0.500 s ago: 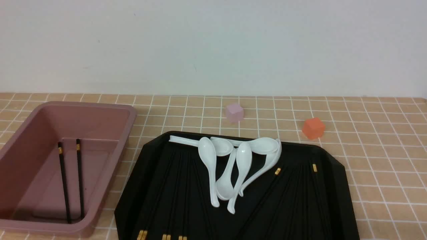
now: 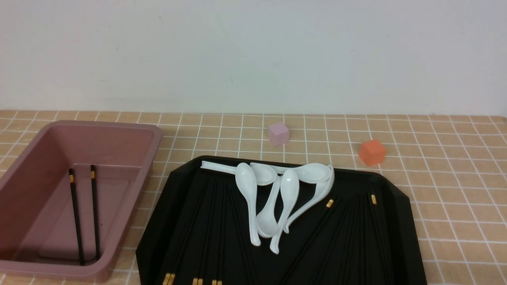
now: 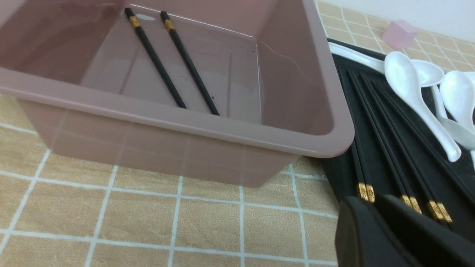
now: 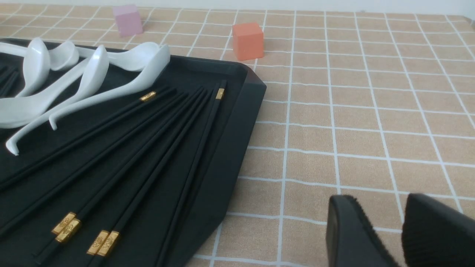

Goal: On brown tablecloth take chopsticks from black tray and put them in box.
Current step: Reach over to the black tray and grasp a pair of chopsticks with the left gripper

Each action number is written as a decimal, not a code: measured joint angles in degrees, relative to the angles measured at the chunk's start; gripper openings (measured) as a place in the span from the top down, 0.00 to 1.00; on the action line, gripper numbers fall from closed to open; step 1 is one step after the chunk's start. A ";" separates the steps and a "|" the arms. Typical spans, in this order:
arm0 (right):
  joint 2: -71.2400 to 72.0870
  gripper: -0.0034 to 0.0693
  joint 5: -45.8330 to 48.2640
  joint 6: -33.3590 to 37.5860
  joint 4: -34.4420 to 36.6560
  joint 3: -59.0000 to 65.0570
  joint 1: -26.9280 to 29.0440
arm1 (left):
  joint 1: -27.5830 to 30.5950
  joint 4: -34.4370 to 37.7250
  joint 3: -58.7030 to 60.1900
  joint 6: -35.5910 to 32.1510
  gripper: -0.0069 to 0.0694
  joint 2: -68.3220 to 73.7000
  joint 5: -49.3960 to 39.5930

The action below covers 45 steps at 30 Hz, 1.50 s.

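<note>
Right gripper [image 4: 382,202] has its fingertips apart with nothing between them; left gripper [image 3: 374,202] seems to hold nothing, but its blurred fingers overlap in the wrist view, so I cannot tell whether they meet. Nothing visible has shifted since half a second ago, so the task has not advanced in that time. Two black chopsticks [image 2: 95,213] lie in the mauve box [image 2: 130,206], gold bands toward its far side; many more remain in the black tray [image 2: 404,233], on both sides of white spoons [image 2: 247,184], so the work looks barely begun. Only a narrow strip of brown tablecloth [image 2: 467,221] separates box and tray, whose raised rims any carry should clear; right of the tray, the cloth gives open room
</note>
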State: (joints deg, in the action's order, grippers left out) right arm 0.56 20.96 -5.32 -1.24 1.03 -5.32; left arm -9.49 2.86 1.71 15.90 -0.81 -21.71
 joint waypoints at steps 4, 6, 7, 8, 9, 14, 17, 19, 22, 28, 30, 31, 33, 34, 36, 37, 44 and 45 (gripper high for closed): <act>0.00 0.62 0.00 0.00 0.00 0.00 0.00 | 0.00 0.00 0.00 0.00 0.82 0.00 0.00; 0.00 0.62 0.00 0.00 0.00 0.00 0.00 | 0.00 0.00 0.00 0.00 0.82 0.00 0.00; 0.00 0.62 0.00 0.00 0.00 0.00 0.00 | 0.00 0.00 0.00 0.00 0.81 0.00 0.00; 0.00 0.62 0.00 0.00 0.00 0.00 0.00 | 0.00 0.00 0.00 0.00 0.81 0.00 0.00; 0.00 0.62 0.00 0.00 0.00 0.00 0.00 | 0.00 0.00 0.00 0.00 0.81 0.00 -0.06; 0.00 0.62 0.00 0.00 0.00 0.00 0.00 | 0.00 -0.79 0.00 0.00 0.81 0.00 -0.06; 0.00 0.62 0.00 0.00 0.00 0.00 0.00 | 0.00 -1.36 0.00 0.00 0.81 0.00 -0.06; 0.00 0.62 0.00 0.00 0.00 0.00 0.00 | 0.00 -2.18 0.00 0.00 0.81 0.00 -0.06; 0.00 0.62 0.00 0.00 0.00 0.00 0.00 | 0.00 -3.34 0.00 0.00 0.81 0.00 -0.11; 0.00 0.62 0.00 0.00 0.00 0.00 0.00 | 0.00 -6.17 0.00 0.00 0.79 0.00 -0.11; 0.00 0.62 0.00 0.00 0.00 0.00 0.00 | 0.00 -6.22 0.00 0.00 0.79 0.00 -0.11; 0.00 0.62 0.00 0.00 0.00 0.00 0.00 | 0.00 -6.22 0.00 0.00 0.79 0.00 -0.11; 0.00 0.62 0.00 0.00 0.00 0.00 0.00 | 0.00 -6.54 0.00 0.00 0.79 0.00 0.18; 0.00 0.62 0.00 0.00 0.00 0.00 0.00 | 0.00 -6.54 0.00 0.08 0.79 0.00 0.30; 0.00 0.62 0.00 0.00 0.00 0.00 0.00 | 0.00 -3.96 0.00 2.26 0.78 0.00 1.49; 0.00 0.62 0.00 0.00 0.00 0.00 0.00 | 0.00 -0.85 0.00 4.41 0.78 0.00 2.03; 0.00 0.62 0.00 0.00 0.00 0.00 0.00 | 0.00 28.22 0.00 21.96 0.77 0.00 4.19; 0.00 0.62 0.00 0.00 0.00 0.00 0.00 | 0.00 31.56 0.00 22.97 0.77 0.00 4.64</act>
State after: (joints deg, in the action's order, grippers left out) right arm 0.56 20.96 -5.32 -1.24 1.03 -5.32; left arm -9.49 34.42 1.71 38.87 -0.81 -17.07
